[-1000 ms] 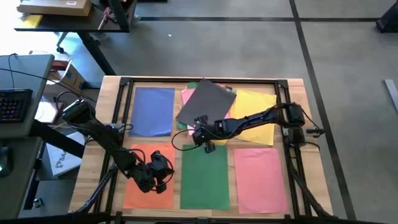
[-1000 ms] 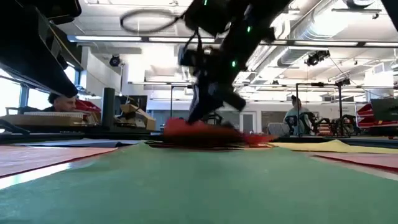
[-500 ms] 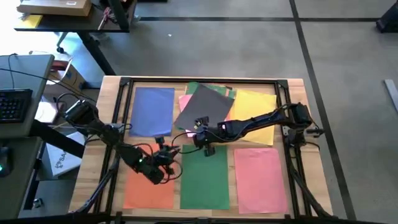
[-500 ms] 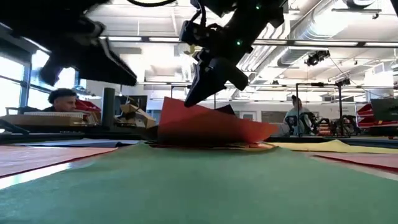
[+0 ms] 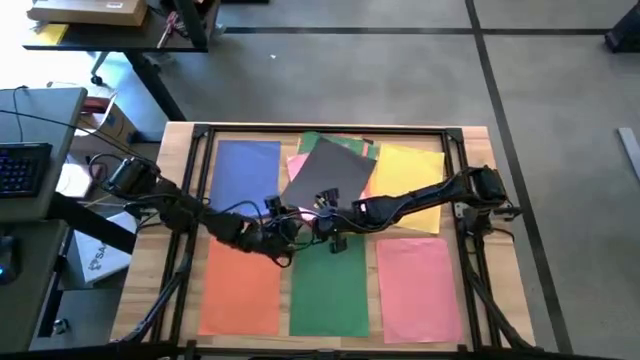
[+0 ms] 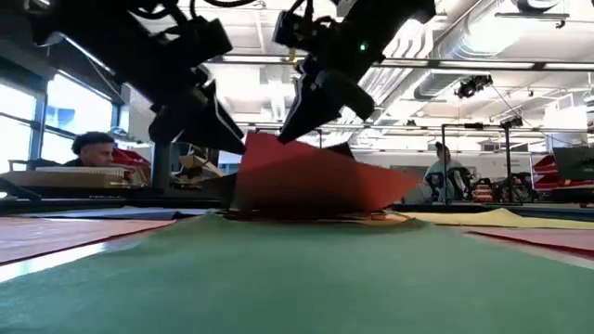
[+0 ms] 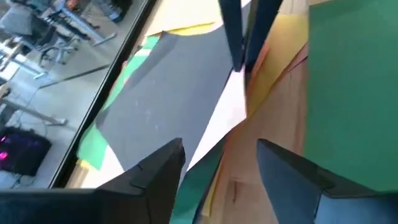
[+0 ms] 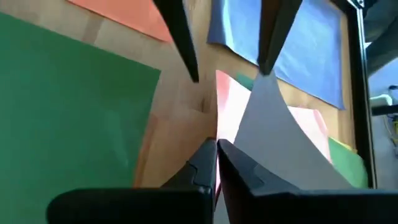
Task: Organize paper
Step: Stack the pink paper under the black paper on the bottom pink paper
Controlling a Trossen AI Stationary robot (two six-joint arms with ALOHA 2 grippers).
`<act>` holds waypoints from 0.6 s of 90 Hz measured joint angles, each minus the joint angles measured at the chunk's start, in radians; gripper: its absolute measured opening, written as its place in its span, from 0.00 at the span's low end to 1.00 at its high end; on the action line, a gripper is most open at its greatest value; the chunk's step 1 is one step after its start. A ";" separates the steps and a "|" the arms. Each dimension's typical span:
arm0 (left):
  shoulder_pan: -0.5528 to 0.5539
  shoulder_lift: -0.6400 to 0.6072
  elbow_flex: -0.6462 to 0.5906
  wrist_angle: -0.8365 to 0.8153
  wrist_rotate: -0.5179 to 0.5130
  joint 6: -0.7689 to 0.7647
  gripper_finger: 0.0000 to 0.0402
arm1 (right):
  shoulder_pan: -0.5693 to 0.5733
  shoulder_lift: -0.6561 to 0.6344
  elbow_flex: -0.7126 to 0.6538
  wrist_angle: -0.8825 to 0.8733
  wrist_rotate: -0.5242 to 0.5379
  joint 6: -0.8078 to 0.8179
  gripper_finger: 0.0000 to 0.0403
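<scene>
Two grippers meet at the dark grey sheet (image 5: 328,172): the right gripper (image 5: 322,212) pinches its raised near corner, and the left gripper (image 5: 285,222), fingers wide, faces that corner from the blue sheet's (image 5: 246,177) side, just beside it.

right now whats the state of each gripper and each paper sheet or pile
right gripper: jaws shut on the mixed pile's lifted corner
left gripper: jaws open, facing that corner, not touching
mixed pile: grey sheet on top, askew, near corner raised
blue sheet: flat
yellow sheet: flat, partly under the right arm
orange sheet: flat
green sheet: flat
pink sheet: flat
</scene>
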State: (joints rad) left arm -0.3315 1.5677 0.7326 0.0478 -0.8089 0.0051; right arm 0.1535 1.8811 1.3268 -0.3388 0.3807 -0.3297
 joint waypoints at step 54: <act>0.089 0.000 0.000 0.129 0.113 0.024 0.01 | 0.044 -0.047 0.001 -0.063 0.114 0.060 0.00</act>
State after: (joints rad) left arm -0.2420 1.5681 0.7326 0.1763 -0.6957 0.0293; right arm 0.1975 1.8343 1.3277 -0.4017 0.4950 -0.2694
